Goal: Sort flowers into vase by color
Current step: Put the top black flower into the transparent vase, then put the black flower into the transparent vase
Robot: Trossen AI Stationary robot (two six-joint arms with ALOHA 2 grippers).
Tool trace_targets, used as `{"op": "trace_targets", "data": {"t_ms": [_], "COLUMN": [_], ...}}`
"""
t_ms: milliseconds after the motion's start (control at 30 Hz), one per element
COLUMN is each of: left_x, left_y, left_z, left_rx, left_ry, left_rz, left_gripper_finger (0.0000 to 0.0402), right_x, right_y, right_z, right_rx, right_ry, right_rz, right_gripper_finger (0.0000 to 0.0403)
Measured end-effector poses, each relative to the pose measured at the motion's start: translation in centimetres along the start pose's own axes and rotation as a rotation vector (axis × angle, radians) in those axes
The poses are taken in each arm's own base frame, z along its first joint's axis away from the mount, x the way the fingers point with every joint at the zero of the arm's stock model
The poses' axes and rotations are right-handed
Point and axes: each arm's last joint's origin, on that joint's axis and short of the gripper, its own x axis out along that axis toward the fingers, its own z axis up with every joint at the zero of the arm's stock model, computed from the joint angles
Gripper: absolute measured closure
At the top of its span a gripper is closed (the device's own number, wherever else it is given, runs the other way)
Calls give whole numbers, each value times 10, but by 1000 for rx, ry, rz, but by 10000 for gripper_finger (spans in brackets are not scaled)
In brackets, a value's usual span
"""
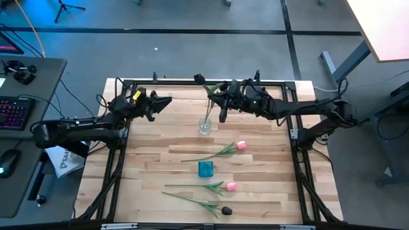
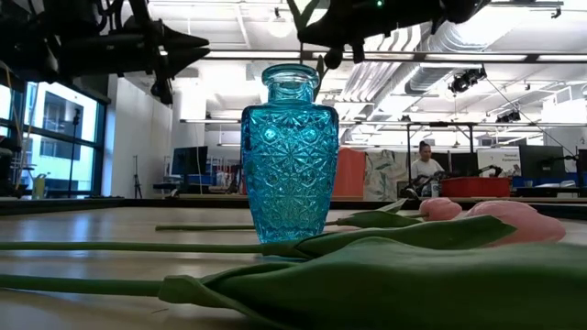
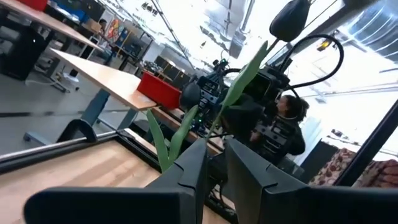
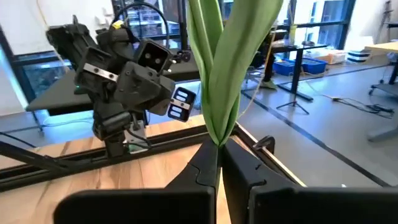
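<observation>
High view: right gripper (image 1: pixel 223 107) pinches a tulip (image 4: pixel 219 74) above the clear vase (image 1: pixel 204 126) near the table's far edge; a shallow stem could tip it. Left gripper (image 1: pixel 165 101) waits, nearly closed.

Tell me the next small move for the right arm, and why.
Probably lower the tulip toward the clear vase. The right tool is shut on its stem above the table's far side, close to that vase; the left tool waits nearby.
</observation>
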Motion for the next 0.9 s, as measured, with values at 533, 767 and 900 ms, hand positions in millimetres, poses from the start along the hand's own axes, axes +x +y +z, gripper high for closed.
{"op": "trace_targets", "data": {"t_ms": [533, 767, 900], "left_x": [0, 0, 0], "left_y": [0, 0, 0], "left_z": [0, -1, -1], "left_rx": [-24, -35, -34], "left_ry": [5, 6, 16], "left_rz": [3, 3, -10], "left_gripper_finger": [353, 353, 353], "right_x": [16, 16, 10], "right_y": [-1, 2, 5], "right_z": [-23, -17, -5], "right_rx": [-12, 50, -9], "right_ry": [84, 242, 420], "right_rz": [4, 11, 11], "right_gripper_finger": [380, 243, 154]}}
